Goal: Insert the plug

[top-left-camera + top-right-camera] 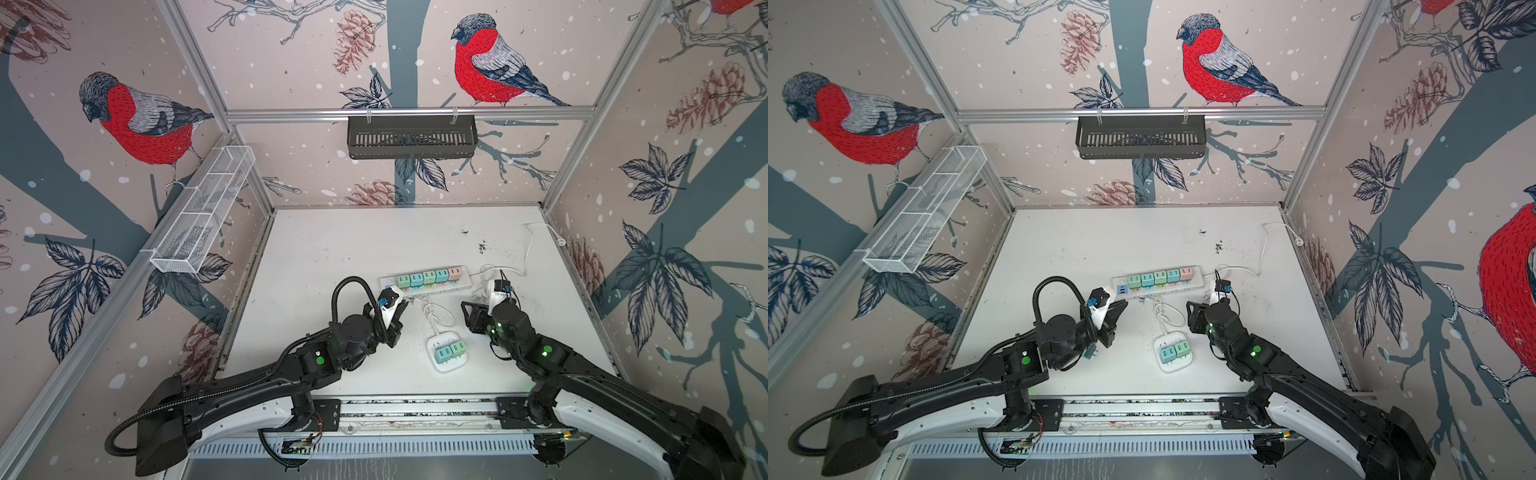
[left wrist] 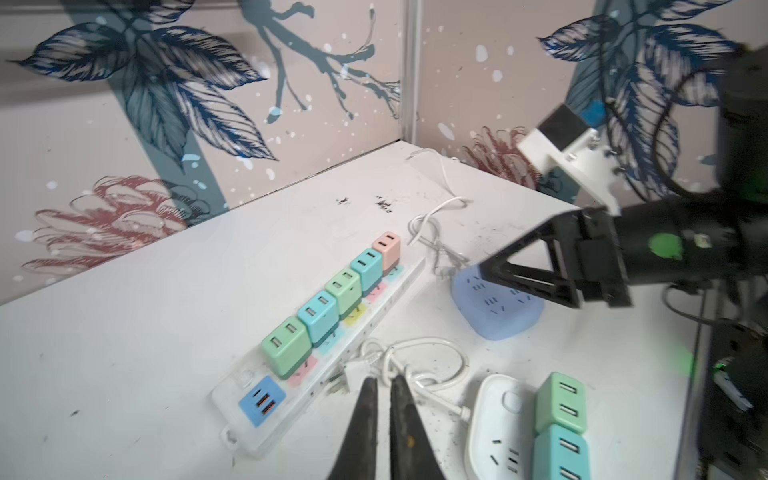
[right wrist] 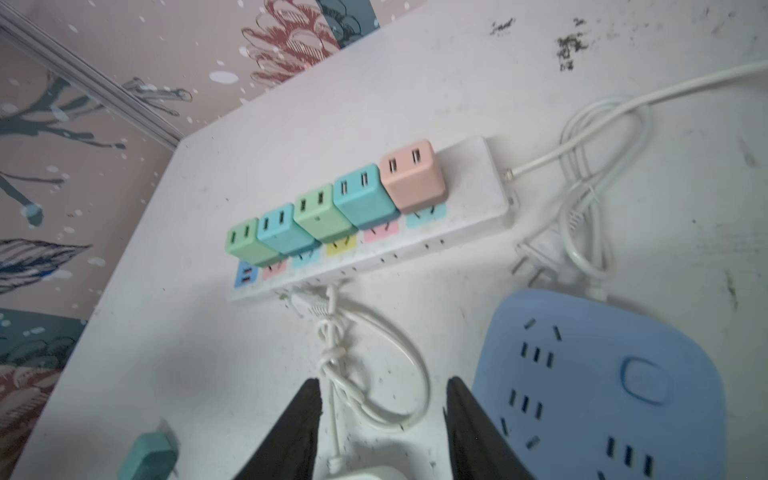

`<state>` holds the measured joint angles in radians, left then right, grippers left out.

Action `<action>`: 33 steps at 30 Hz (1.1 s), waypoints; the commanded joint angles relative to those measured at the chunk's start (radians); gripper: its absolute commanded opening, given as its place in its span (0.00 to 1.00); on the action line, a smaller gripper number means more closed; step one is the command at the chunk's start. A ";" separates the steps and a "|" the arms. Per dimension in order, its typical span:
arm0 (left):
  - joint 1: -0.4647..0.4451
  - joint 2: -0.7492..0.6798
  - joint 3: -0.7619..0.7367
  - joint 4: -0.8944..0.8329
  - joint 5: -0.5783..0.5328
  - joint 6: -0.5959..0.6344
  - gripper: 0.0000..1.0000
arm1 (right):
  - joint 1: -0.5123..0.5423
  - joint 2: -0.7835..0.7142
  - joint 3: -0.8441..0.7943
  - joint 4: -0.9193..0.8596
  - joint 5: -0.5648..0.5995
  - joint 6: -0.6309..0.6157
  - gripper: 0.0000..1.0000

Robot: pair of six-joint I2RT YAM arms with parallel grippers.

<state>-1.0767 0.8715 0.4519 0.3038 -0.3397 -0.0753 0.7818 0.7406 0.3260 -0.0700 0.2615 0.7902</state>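
The teal plug (image 3: 149, 457) lies loose on the worktop (image 1: 353, 249), cut off by the frame edge in the right wrist view. In a top view the plug (image 1: 1090, 353) shows only its end and prongs from under the left arm. The left pincer (image 2: 384, 380) is closed on nothing, near the power strip (image 2: 399, 286), which carries 5 adapters. The right pincer (image 3: 382, 384) stands open over the knotted white cord (image 3: 330, 357), beside the blue socket block (image 3: 598, 374). Bare worktop stretches behind the strip to the back wall.
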 commanded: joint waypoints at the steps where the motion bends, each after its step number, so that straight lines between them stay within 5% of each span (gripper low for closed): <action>1: 0.050 -0.009 -0.033 0.088 -0.042 -0.082 0.12 | 0.014 -0.051 -0.055 -0.114 -0.023 0.036 0.43; 13: 0.069 0.019 -0.030 0.098 0.001 -0.084 0.17 | 0.016 -0.105 -0.187 -0.067 -0.144 0.125 0.39; 22: 0.069 0.074 0.001 0.081 0.029 -0.080 0.18 | 0.045 0.043 -0.191 0.031 -0.178 0.128 0.37; 33: 0.069 0.081 0.003 0.081 0.034 -0.080 0.19 | 0.173 0.317 -0.101 0.112 -0.159 0.160 0.47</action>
<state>-1.0096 0.9527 0.4473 0.3538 -0.3103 -0.1528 0.9237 1.0145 0.2058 0.0910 0.1089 0.9199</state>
